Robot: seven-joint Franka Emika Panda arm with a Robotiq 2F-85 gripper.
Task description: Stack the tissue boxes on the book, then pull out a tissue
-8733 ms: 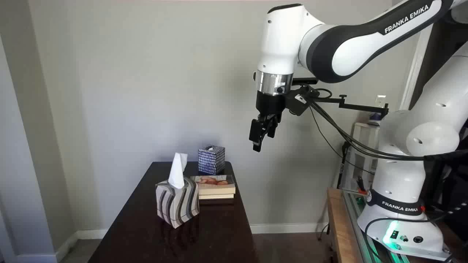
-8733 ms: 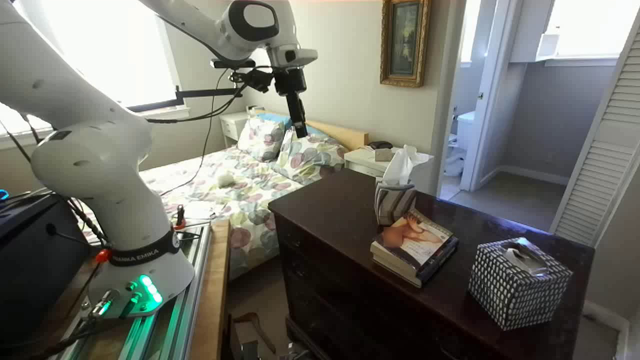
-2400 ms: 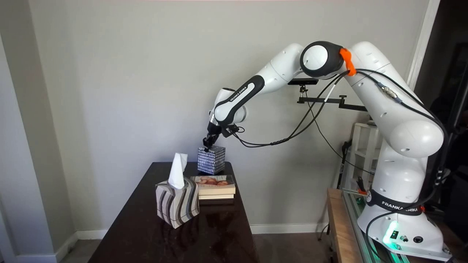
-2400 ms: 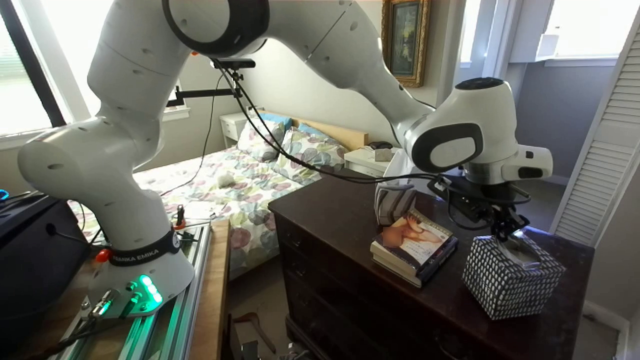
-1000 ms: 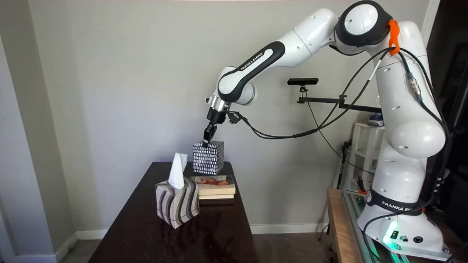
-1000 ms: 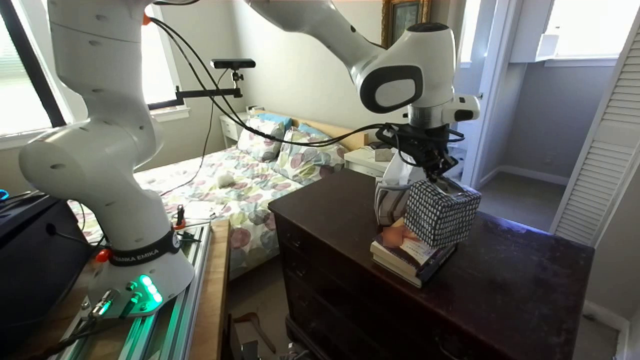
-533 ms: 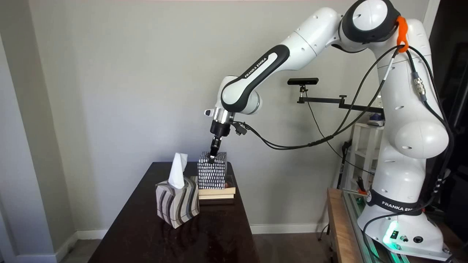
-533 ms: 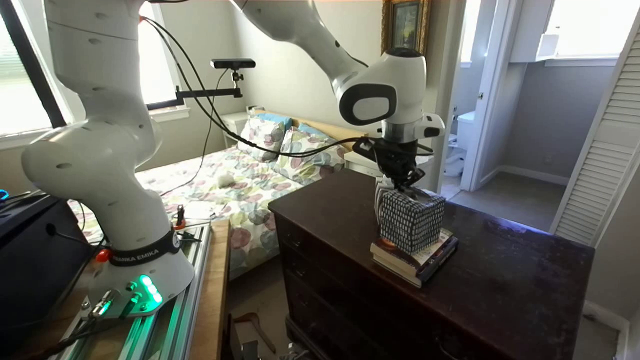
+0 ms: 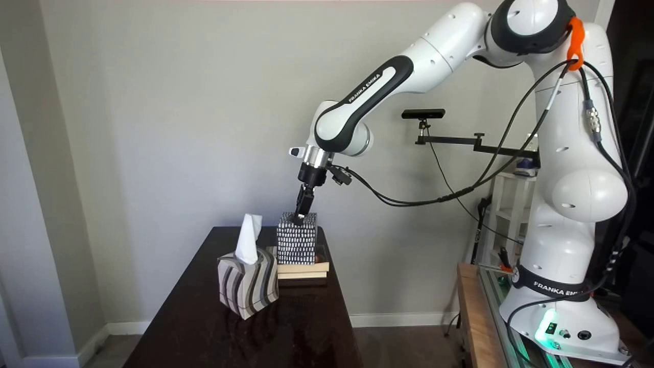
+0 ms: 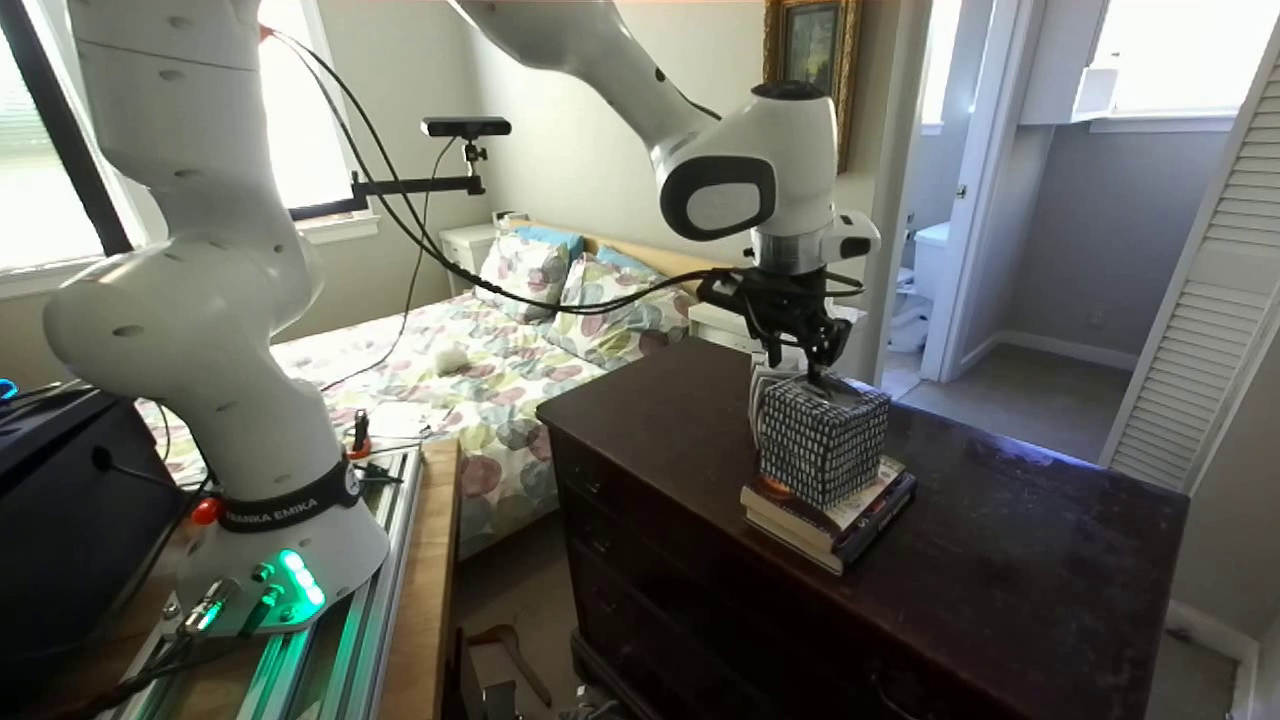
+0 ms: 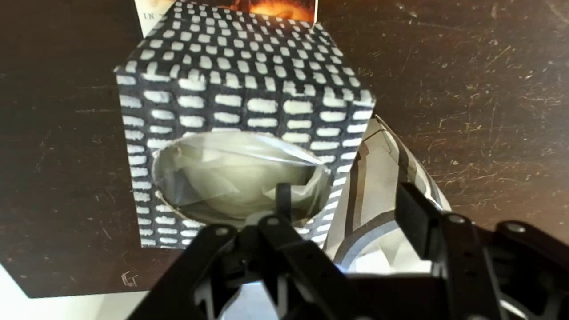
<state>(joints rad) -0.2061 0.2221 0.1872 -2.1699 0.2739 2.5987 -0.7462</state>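
My fingers (image 11: 415,222) are standing parted and are grasping nothing: one is reaching over or into the oval cut-out (image 11: 231,178) of the patterned box (image 9: 297,246), depth undeterminable, while its mate is hanging outside the box. They are no longer pinching it.

Working left to right in an exterior view, the striped box (image 9: 248,283) is sitting directly on the dresser top (image 9: 306,332), between its left and right edges and just beside the book (image 9: 302,268); whether the two are touching, I am not resolving. A white tissue (image 9: 249,240) is protruding from the striped box. To the right, the patterned box is now bearing upright on the book instead of on the dresser top near its far right corner. The book is lying along the right edge, apparently with a second volume (image 9: 302,275) beneath. My arm (image 9: 373,97) is entering from the right.

This change is, in my judgement, completing the first half of the stacking; the striped box and the tissue pull are remaining. I am next needing a straight upward withdrawal, since the clear film (image 11: 284,150) lining the cut-out could be snagging my inner finger.
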